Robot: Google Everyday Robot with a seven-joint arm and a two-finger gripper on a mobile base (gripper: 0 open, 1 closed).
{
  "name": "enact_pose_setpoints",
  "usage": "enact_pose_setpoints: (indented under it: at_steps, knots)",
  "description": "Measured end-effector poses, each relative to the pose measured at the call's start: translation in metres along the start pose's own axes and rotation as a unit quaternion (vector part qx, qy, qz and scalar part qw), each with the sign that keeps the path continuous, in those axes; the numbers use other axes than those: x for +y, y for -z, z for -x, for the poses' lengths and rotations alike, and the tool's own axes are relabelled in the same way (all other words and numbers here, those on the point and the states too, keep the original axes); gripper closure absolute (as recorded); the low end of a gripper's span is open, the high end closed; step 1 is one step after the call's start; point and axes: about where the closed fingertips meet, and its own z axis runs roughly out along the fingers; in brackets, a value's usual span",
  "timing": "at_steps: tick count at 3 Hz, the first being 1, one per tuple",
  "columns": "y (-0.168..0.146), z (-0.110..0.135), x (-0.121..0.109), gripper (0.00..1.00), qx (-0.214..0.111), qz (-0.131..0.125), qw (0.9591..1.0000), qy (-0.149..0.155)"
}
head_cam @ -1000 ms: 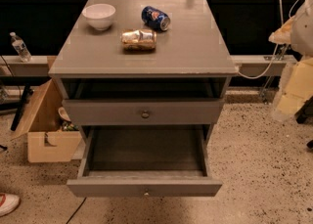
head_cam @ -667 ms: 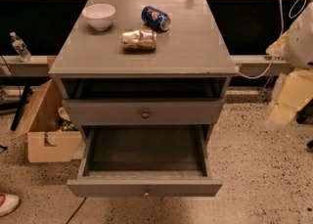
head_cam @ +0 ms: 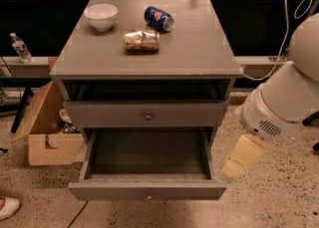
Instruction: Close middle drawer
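Hanging just right of the pulled-out middle drawer [head_cam: 147, 190], the gripper [head_cam: 238, 161], fully open, might push one corner and jam the drawer askew.

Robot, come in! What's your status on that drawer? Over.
Claw low, by the drawer's right front corner. Middle drawer wide open, nothing inside. Nothing seen in its way.
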Motion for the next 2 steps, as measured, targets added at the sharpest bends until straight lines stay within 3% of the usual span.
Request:
enact_pose_setpoints:
  at_steps: [1,2]
  knots:
    - [0.0,0.0,0.0,0.0,0.0,0.0,1.0,0.0]
    - [-0.042,-0.008,0.004,0.0,-0.006,0.025,0.9996,-0.005]
